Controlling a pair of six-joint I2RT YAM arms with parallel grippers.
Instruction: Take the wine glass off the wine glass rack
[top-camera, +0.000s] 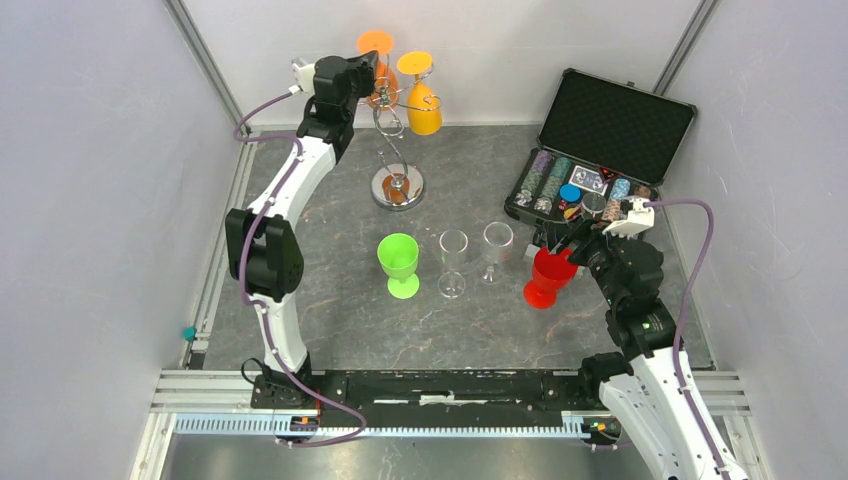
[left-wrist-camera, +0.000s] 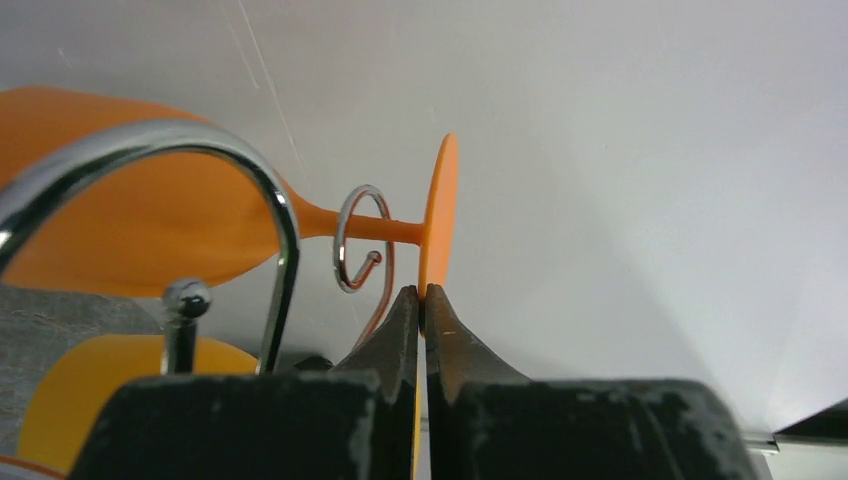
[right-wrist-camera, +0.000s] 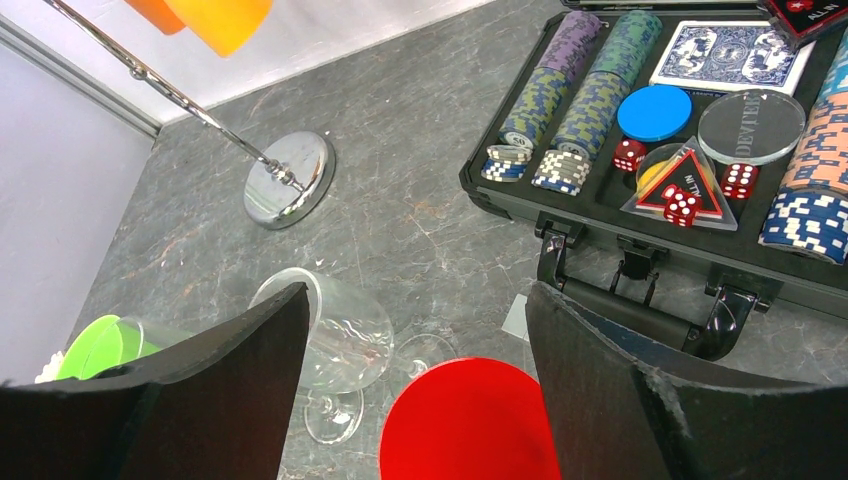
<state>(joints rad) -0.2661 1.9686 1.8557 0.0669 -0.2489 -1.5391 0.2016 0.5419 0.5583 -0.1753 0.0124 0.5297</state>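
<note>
With the left end effector (left-wrist-camera: 421, 300) clamped on the foot rim of the orange wine glass (left-wrist-camera: 150, 230) — hung inverted on the wine glass rack (left-wrist-camera: 272, 190) — and the right end effector (right-wrist-camera: 410, 310) apart, an off-axis pull may snag the stem in its scroll or slip the thin grip.

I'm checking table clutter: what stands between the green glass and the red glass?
A clear glass beside the green glass and a second clear glass beside the red glass, both upright; the top view shows them.

Open poker chip case (top-camera: 612, 125)
</note>
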